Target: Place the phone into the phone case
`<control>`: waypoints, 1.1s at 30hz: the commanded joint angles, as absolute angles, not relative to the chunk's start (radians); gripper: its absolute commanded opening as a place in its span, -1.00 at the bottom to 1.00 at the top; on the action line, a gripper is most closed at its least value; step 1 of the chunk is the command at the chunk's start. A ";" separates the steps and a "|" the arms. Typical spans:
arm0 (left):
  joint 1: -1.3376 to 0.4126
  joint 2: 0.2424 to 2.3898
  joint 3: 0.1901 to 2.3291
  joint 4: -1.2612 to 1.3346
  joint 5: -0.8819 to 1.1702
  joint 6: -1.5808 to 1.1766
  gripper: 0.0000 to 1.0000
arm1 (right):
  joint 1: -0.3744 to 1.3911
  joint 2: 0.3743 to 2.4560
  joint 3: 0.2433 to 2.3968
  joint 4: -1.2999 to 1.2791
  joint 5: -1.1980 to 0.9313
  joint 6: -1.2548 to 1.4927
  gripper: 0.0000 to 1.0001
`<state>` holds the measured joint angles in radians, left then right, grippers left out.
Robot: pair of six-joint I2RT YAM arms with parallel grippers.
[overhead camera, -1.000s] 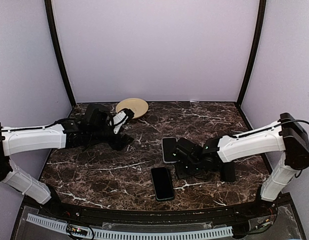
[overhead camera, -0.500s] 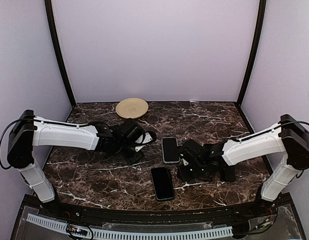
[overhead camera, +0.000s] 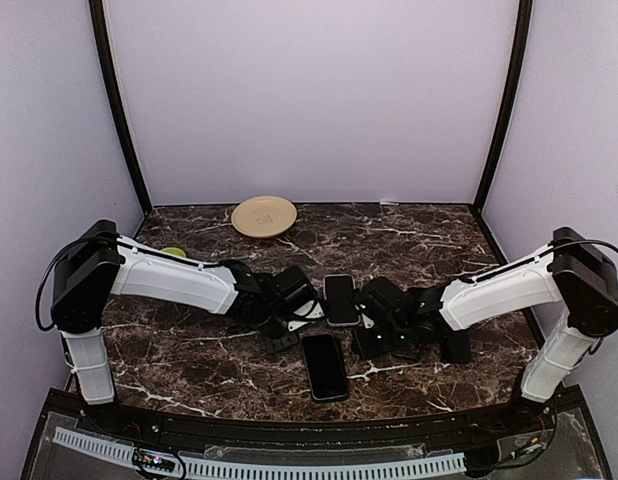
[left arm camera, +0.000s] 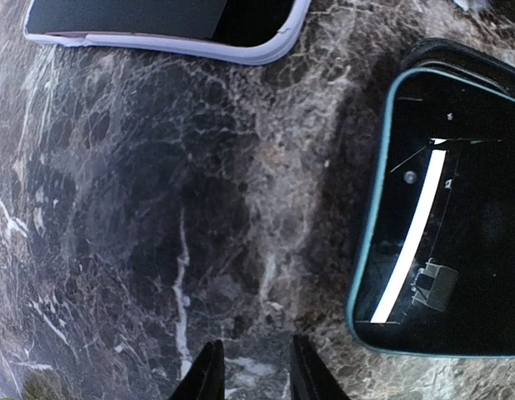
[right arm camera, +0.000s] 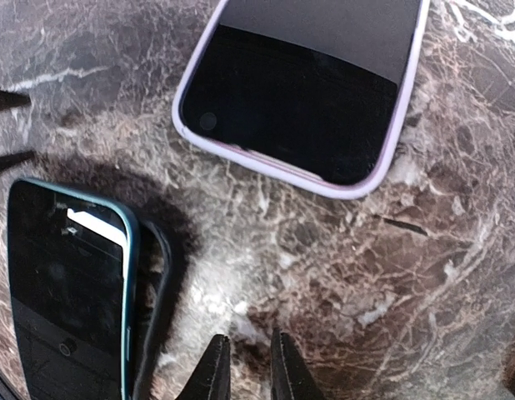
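Phone [overhead camera: 325, 367] first: it's the teal-edged one lying screen-up near the middle of the marble table [overhead camera: 189, 360], toward the near edge. A black rim [right arm camera: 162, 275] peeks out along one side of it, so my guess is it's sitting on a black case without being pressed in, though I can't say for sure. If so, I'd call the job well along, with only the pressing in left to do. Both arms reach low toward the centre. The tan plate [overhead camera: 264, 215] sits at the far edge, well apart. A lavender-rimmed phone [overhead camera: 340, 300] lies just beyond the teal one. The left gripper [left arm camera: 253, 371] has its jaws slightly parted with nothing between them, and the right gripper [right arm camera: 245, 362] shows a narrower gap, also empty. Small green thing [overhead camera: 172, 252] far left, no idea what.
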<state>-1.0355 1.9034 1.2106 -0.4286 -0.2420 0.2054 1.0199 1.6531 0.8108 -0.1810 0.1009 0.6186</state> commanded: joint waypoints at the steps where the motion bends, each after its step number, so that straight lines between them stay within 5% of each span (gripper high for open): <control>1: -1.056 1.894 1.185 -0.404 -0.203 0.228 -0.43 | 1.014 1.693 0.806 -0.136 0.076 0.670 -0.64; 25: -1.164 1.991 1.308 -0.444 -0.316 0.359 -0.49 | 1.002 1.686 0.898 -0.159 0.077 0.699 -0.67; 33: -1.031 1.862 1.243 -0.471 -0.230 0.245 -0.42 | 1.010 1.559 0.931 -0.348 0.224 0.631 -0.54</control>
<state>-1.1011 1.9697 1.2911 -0.4278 -0.3065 0.2958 1.0084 1.6440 0.8951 -0.2821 0.1490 0.6598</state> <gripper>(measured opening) 0.277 0.215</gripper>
